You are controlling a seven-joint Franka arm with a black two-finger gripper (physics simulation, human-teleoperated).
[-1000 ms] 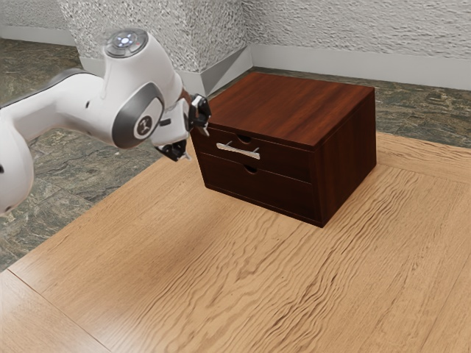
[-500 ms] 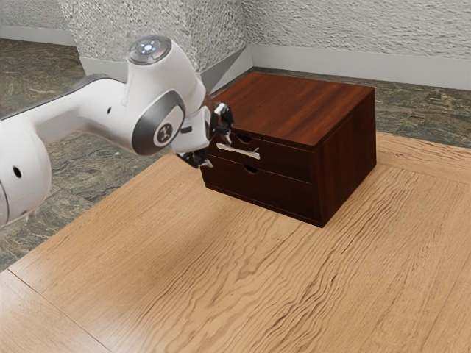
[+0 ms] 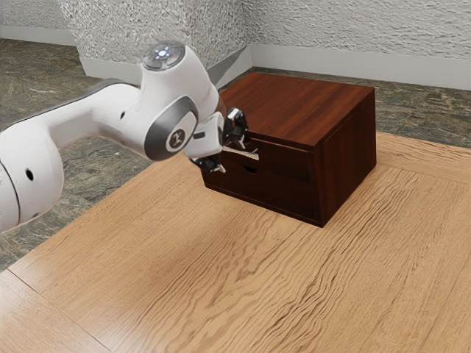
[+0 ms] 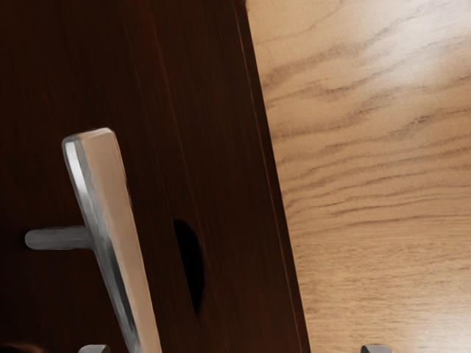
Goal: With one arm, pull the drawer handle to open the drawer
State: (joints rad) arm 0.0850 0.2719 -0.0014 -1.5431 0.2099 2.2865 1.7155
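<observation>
The gripper (image 3: 229, 145) is positioned at the handle (image 3: 247, 154) of the top drawer (image 3: 283, 159), jaws held apart above and below the bar so it can be clamped and pulled.

The surface (image 3: 221, 279) was a pale wooden top with strong wavy grain, bordered by a mottled stone floor (image 3: 44, 213) on the exterior view's left. One dark reddish-brown drawer cabinet (image 3: 309, 110) stood directly on it, toward its far side, upright, with its base flat on the wood.
</observation>
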